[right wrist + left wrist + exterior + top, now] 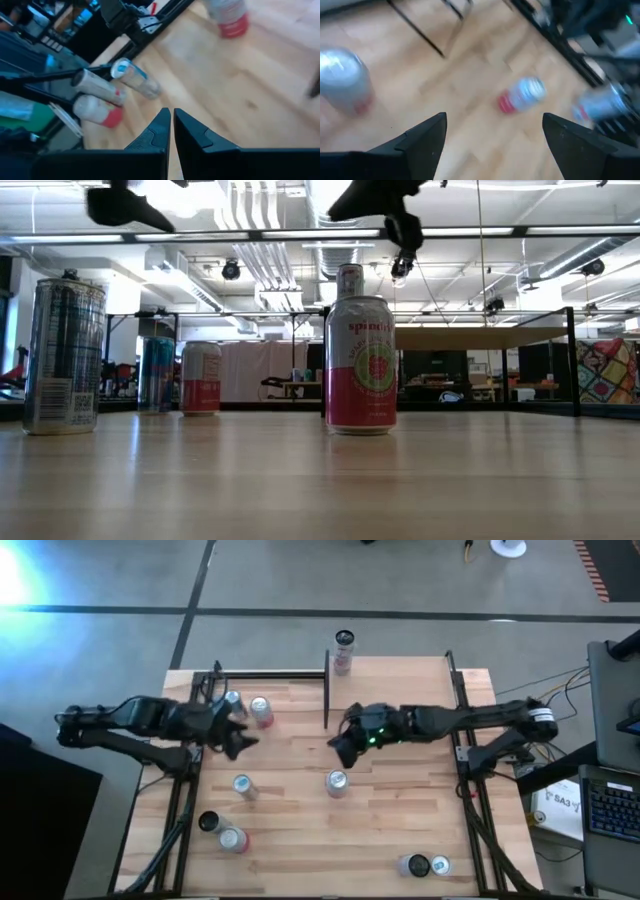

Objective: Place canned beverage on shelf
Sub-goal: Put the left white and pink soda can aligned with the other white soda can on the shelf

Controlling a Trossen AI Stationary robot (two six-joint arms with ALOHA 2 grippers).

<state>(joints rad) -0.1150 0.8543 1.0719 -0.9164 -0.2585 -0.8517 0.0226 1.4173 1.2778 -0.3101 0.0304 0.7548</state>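
Several beverage cans stand on the striped tabletop. A pink and white can (337,782) stands mid-table and shows large in the low view (360,365). A silver can (243,786) stands left of it. The pale wood shelf (480,337) in its thin black rods is raised at the far right (395,680). My left gripper (240,740) is open and empty, above the table near two cans (261,710) at the far left. My right gripper (340,750) is shut and empty, above the table just beyond the pink can.
Another can (344,650) stands at the far edge by the shelf's left rod (326,690). Two cans (222,832) stand near left and two (427,865) near right. Black frame rails (465,770) run along both table sides. Bare wood lies between the cans.
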